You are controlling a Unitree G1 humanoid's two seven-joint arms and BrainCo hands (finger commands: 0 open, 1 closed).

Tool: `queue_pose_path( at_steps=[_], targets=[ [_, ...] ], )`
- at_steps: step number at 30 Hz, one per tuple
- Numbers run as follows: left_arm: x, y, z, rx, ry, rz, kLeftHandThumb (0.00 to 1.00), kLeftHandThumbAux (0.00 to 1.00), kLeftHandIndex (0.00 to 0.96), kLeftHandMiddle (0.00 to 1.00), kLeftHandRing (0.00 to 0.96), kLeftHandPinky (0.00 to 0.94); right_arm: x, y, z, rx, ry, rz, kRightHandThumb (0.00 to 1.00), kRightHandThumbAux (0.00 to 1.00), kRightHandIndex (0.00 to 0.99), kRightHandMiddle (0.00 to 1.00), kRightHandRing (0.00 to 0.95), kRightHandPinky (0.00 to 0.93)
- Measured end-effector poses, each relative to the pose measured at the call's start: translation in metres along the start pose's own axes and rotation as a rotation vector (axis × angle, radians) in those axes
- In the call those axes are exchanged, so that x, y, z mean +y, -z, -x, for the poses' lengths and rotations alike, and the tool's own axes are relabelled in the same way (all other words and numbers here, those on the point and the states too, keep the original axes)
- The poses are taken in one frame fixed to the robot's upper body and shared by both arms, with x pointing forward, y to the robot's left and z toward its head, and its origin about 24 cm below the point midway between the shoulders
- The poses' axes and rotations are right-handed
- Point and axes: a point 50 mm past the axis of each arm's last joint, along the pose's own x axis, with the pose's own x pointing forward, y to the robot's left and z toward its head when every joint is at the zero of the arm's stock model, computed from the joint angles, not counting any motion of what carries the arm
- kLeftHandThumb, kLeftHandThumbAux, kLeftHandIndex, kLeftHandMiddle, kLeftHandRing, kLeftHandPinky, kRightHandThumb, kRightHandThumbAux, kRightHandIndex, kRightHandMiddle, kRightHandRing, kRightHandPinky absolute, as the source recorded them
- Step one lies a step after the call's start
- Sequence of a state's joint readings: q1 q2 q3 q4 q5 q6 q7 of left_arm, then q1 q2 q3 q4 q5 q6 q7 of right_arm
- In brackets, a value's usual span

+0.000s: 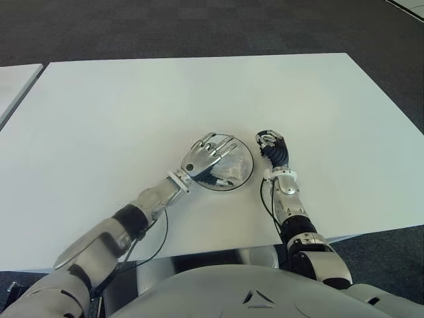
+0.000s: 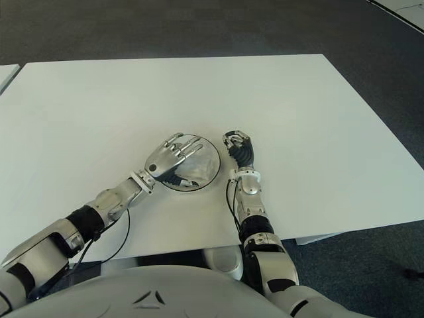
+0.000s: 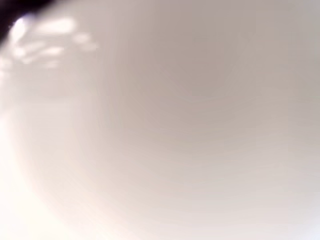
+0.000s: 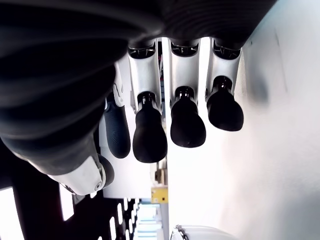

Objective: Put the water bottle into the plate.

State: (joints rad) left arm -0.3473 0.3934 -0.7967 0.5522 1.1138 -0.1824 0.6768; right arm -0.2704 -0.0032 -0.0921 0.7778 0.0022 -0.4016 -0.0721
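Reaching forward over the white rectangular table, my left hand hung palm-down above the round, shiny metal plate, covering most of its near-left half. Its fingers were stretched out and fanned apart over the dish, not wrapped around anything I could make out from above.

I could only faintly pick out the water bottle as a separate shape in either eye view. Only glints and a dark patch showed under my palm, and my left wrist view gave just a pale blur, so I could not tell its long axis. I judged that, the bottle lay to the right of that palm, under and beyond the fingertips, inside the plate's rim, because no bottle showed anywhere else on the bare tabletop.

My right hand showed just beside the plate, on its right, apart from the rim. Its fingers were curled inward, the black pads lined up side by side with nothing between them and the thumb.

Of the two, my left hand was plainly the nearer one, directly over the plate, while the right sat off to the side. So the next move depended on the left: lifting it straight up from the dish would clear whatever lay below without nudging it sideways over the rim.
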Motion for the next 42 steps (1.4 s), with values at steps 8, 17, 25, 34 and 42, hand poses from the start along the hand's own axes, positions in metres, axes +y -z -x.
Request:
queue_pose_path(
  at_steps=[8, 17, 25, 34, 42],
  targets=[
    [0.007, -0.005, 0.007, 0.015, 0.086, -0.021, 0.515, 0.126, 0.0, 0.0, 0.0, 0.0, 0.0, 0.0, 0.0, 0.0, 0.008, -0.015, 0.706, 0.726, 0.439, 0.788, 0.775, 0.789],
    [0.026, -0.008, 0.021, 0.07, 0.187, -0.018, 0.523, 0.12, 0.0, 0.0, 0.0, 0.0, 0.002, -0.001, 0.001, -0.001, 0.015, -0.031, 0.705, 0.726, 0.439, 0.788, 0.769, 0.771],
    [0.036, -0.005, 0.028, 0.136, 0.217, -0.008, 0.519, 0.115, 0.0, 0.0, 0.0, 0.0, 0.001, -0.001, 0.001, 0.004, 0.018, -0.029, 0.706, 0.727, 0.439, 0.785, 0.768, 0.772],
    [0.046, -0.001, 0.035, 0.193, 0.171, 0.002, 0.509, 0.107, 0.0, 0.0, 0.0, 0.0, 0.001, -0.001, 0.001, 0.007, 0.018, -0.027, 0.705, 0.727, 0.439, 0.787, 0.769, 0.771],
    [0.058, 0.006, 0.04, 0.251, 0.112, 0.025, 0.501, 0.121, 0.0, 0.0, 0.0, 0.0, 0.001, -0.001, 0.001, 0.007, 0.015, -0.025, 0.703, 0.728, 0.439, 0.789, 0.769, 0.763]
  ],
)
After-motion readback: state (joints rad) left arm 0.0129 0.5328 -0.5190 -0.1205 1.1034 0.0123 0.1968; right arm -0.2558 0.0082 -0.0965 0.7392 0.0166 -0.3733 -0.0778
